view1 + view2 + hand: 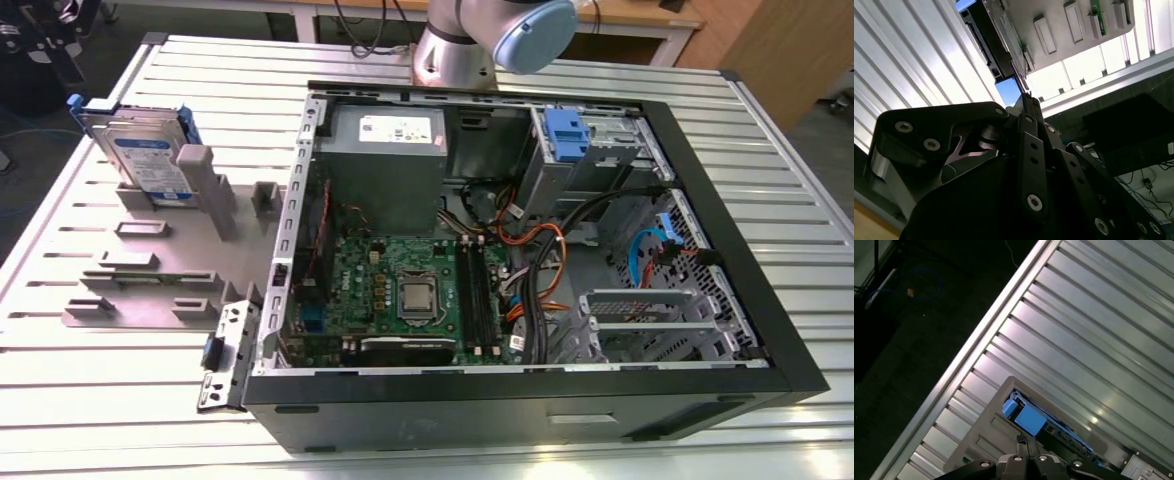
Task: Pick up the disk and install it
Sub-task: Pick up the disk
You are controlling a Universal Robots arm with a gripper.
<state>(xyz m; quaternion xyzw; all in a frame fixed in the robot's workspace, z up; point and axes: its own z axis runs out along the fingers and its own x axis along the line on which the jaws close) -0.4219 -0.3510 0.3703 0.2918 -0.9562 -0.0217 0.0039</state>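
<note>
On the table point(107, 400), at the exterior view's left, the disk point(134, 135) is stood on edge in a grey stand point(200, 185), probably so that its upper edge is offered to a grasp from above. Beside it the case point(534, 405) is laid open, likely so that its bay point(601, 150) can be reached. In the first wrist view the gripper point(1021, 439) is seen over the disk's blue tab point(1024, 416), fingers together with nothing between them. A white-and-blue label point(150, 170) is carried by the disk; its print cannot be made out.
</note>
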